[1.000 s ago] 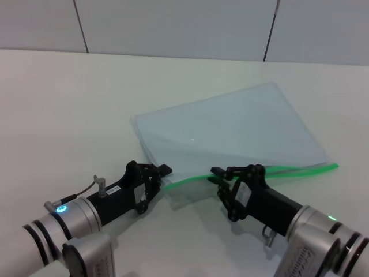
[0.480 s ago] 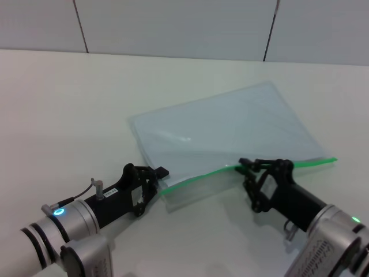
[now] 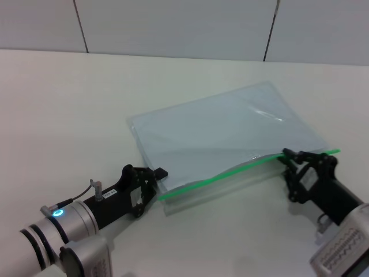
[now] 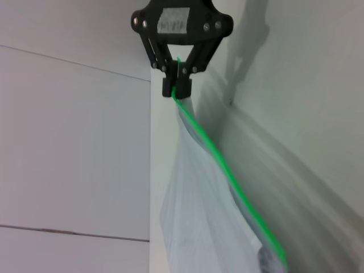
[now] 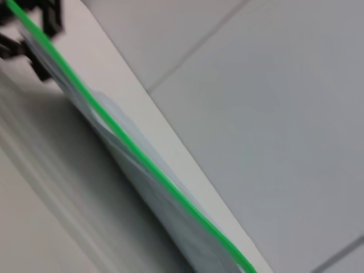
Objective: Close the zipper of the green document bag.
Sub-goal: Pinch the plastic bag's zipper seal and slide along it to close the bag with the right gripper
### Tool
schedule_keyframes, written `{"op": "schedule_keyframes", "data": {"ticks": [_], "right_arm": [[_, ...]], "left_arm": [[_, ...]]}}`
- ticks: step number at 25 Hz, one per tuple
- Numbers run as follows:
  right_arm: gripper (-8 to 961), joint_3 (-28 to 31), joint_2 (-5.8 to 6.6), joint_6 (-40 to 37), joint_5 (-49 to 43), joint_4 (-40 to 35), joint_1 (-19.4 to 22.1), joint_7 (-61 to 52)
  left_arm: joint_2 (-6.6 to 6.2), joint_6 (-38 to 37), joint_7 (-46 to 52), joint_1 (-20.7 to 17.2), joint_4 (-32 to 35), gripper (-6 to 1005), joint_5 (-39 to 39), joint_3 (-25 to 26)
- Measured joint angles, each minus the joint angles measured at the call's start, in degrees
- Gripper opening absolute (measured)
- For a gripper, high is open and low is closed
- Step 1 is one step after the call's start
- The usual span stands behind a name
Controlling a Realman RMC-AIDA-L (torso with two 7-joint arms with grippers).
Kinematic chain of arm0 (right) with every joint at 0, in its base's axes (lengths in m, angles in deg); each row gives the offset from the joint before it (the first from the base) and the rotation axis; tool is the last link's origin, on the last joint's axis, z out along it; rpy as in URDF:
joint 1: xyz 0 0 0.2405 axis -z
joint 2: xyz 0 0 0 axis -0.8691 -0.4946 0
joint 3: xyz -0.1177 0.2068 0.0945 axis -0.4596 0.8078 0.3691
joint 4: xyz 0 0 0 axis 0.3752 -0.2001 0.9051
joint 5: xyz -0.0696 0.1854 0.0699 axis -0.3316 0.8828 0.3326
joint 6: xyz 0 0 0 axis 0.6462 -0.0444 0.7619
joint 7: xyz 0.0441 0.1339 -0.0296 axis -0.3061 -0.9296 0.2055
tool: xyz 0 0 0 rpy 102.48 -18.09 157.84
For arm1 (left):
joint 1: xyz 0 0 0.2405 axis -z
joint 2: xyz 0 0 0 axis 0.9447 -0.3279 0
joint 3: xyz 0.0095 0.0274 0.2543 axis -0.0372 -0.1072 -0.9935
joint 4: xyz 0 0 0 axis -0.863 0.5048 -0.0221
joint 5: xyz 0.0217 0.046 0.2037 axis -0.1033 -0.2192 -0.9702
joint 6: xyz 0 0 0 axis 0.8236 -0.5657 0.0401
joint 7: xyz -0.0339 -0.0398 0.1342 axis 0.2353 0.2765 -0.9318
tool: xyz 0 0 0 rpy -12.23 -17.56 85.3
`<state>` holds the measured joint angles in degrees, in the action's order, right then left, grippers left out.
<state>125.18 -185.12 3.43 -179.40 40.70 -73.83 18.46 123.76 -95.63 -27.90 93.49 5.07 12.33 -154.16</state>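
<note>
The green document bag [image 3: 225, 127] lies flat on the table, pale blue-grey and translucent, with the zipper [image 3: 230, 171] along its near long edge. My left gripper [image 3: 160, 173] is shut on the strip's left end at the bag's corner. In the left wrist view the fingers [image 4: 178, 86] pinch the zipper [image 4: 227, 170], which runs away from them. My right gripper [image 3: 291, 154] is shut on the zipper about two thirds of the way to its right end. The slider is hidden between its fingers. The right wrist view shows the zipper [image 5: 142, 156] as a straight line leaving dark fingers [image 5: 52, 17].
The white table [image 3: 69, 104] spreads wide to the left of the bag and behind it. A grey panelled wall [image 3: 173, 23] rises at the table's far edge. Both forearms lie low over the near part of the table.
My right gripper has slid to the right along the zipper, from left of mid-strip to about two thirds of the way along. The strip behind it now lies straight. The left gripper has kept its hold.
</note>
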Motion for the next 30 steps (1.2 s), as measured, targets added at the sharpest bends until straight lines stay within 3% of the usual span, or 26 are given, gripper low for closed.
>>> {"op": "schedule_keyframes", "data": {"ticks": [15,25,30], "right_arm": [[182,9.1,0.05,-0.4,0.0,-1.6,3.2,1.4],[211,9.5,-0.01,-0.7,0.0,-3.4,2.7,1.4],[226,9.3,-0.12,-1.5,0.2,-4.0,2.4,0.9]], "left_arm": [[0.0,-0.4,-0.1,-0.5,0.1,126,0.1,1.5],[0.08,-0.6,-0.1,-0.8,0.4,132,0.1,2.1],[0.19,-0.7,0.3,-1.2,1.4,135,5.1,2.5]]}}
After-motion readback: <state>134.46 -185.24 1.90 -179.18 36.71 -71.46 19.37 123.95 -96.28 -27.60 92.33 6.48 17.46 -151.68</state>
